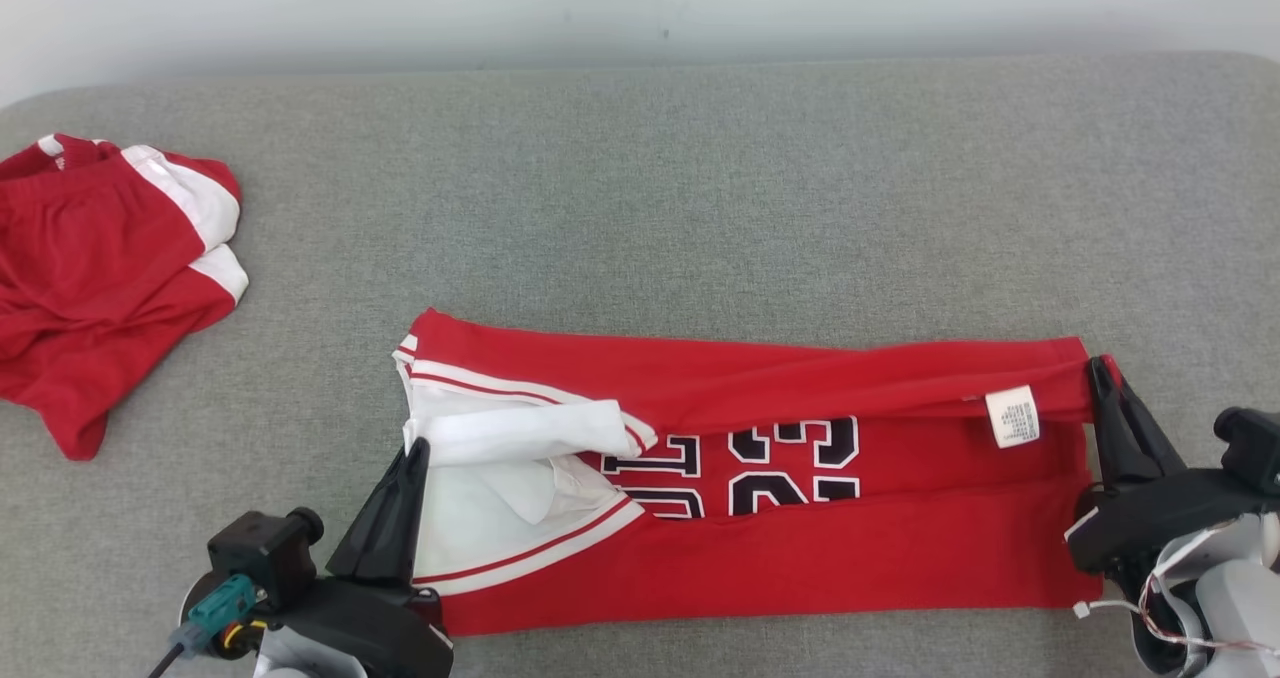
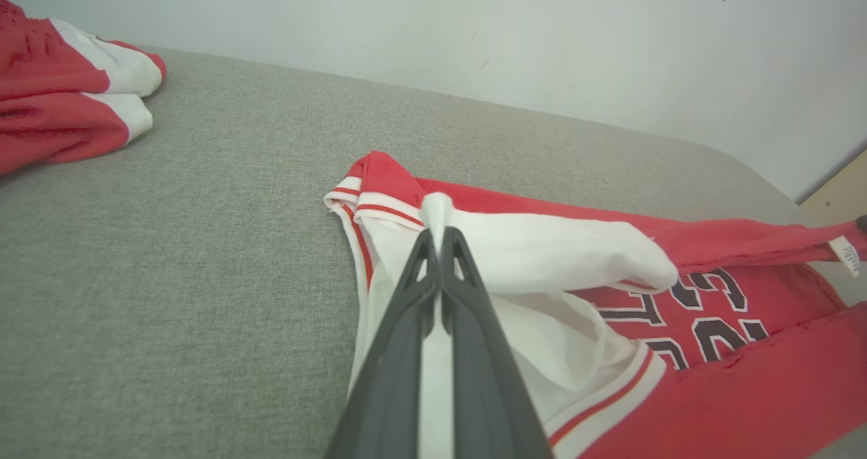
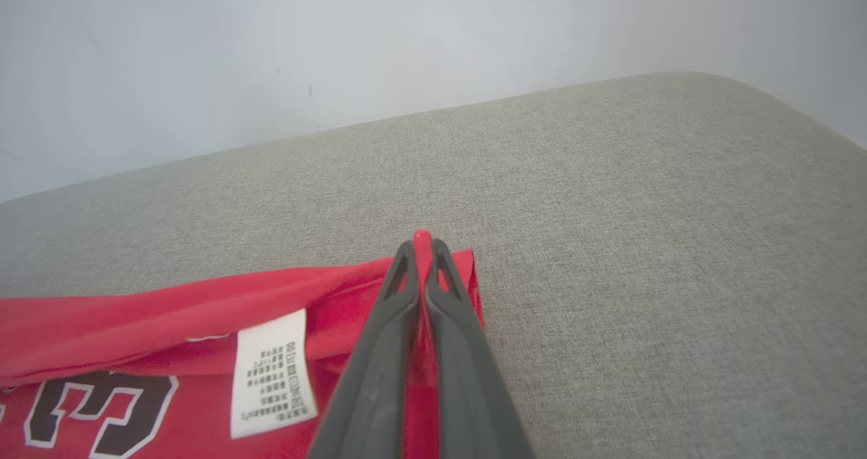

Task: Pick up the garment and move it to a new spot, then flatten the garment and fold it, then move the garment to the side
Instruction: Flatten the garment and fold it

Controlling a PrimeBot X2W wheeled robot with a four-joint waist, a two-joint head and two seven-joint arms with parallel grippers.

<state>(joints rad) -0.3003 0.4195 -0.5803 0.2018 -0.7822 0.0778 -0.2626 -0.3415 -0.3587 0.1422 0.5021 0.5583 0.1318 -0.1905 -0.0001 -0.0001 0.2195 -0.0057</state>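
Left gripper [image 1: 417,447] and right gripper [image 1: 1101,364] each pinch one red jersey [image 1: 800,558]; a second garment [image 1: 90,278] lies apart.

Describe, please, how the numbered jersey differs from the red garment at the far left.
The jersey is stretched out long, partly folded; the red garment lies crumpled. The jersey is pinched at its ends by the fingers of the left gripper and right gripper; the red garment is untouched. The jersey shows black numbers; the red garment none. Both are red with white trim.
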